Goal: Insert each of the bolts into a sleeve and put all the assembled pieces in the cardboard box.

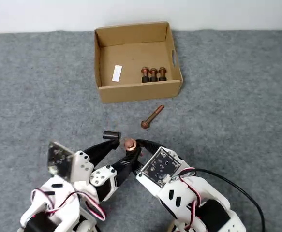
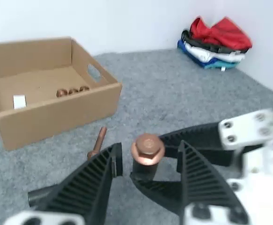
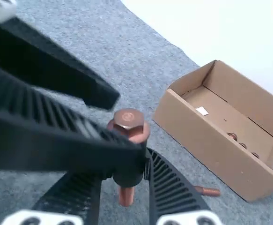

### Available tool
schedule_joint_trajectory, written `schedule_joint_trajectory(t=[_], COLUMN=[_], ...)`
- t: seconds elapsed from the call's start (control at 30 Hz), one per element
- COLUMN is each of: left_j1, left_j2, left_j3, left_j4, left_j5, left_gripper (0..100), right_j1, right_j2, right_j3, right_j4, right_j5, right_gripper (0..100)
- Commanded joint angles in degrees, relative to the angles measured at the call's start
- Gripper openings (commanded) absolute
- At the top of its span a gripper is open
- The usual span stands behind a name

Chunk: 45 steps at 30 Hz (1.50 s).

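Step in hand: I judge this as the end of a mating. The bolt [image 3: 128, 124] sits head-up in a black sleeve [image 3: 127, 174] with its tip showing below, so it looks fully through.
Right hand [image 3: 127, 180]: closed on the sleeve with a finger on each side, carrying the pair upright. As far as I can tell it is clear of the bench [image 1: 237, 96].
Left hand [image 2: 148, 157]: half open and gripping nothing. Its fingers straddle the bolt head with a gap on both sides.
Arm pose: both arms sit low at the near edge, reaching forward and angled inward. The two hands meet in the middle, in front of the box.
Doing it well: I would draw the left hand straight back before the right one moves off, so no finger clips the head and tilts the pair. I would hold the right grip firm on the sleeve and the pair upright. The bolt seems only to hang by its head and could slide out if tipped.
Cardboard box [image 1: 138, 91]: well ahead of the hands. Three assembled pieces [image 1: 153, 74] stand in a row by its near wall, and I would lower this one beside them.
To steer clear of: a loose bolt [image 1: 152, 117] lies between the hands and the box. A spare sleeve [image 1: 111, 135] sits just beside the left hand's finger.
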Motion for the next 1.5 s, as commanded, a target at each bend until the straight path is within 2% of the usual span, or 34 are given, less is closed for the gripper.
schedule_joint_trajectory(t=[0.0,0.1,0.23,0.43,0.6,0.9,1.03,1.3,1.47], left_j1=[-3.5,-8.4,-15.5,-27.7,-34.9,-36.0,-36.4,-36.4,-36.4], left_j2=[0.2,0.1,-0.2,-0.3,-0.3,-0.3,-0.3,0.0,0.0], left_j3=[-4.5,-6.7,-7.7,2.6,15.3,27.9,28.4,28.4,28.4], left_j4=[0.0,0.0,0.4,0.0,-0.1,-3.8,-4.2,-4.1,-4.1], left_j5=[-0.7,-3.3,-6.3,-12.2,-13.4,-13.3,-13.3,-12.9,-12.9], left_gripper=[19,15,0,0,0,0,0,1,1], right_j1=[4.3,8.2,12.7,17.7,21.8,27.4,29.0,32.0,32.4], right_j2=[-0.2,0.0,1.0,16.4,34.9,67.4,81.7,108.6,120.6], right_j3=[-0.3,-0.5,-3.3,-15.3,-29.0,-48.8,-59.2,-80.9,-90.4], right_j4=[-2.1,-2.2,-0.9,-0.3,-2.4,-19.9,-24.1,-24.7,-24.7], right_j5=[-1.0,-6.1,-11.3,-18.8,-22.6,-22.6,-22.6,-22.5,-22.5], right_gripper=[0.8,0.8,0.8,0.8,0.8,0.8,0.8,0.8,0.8])
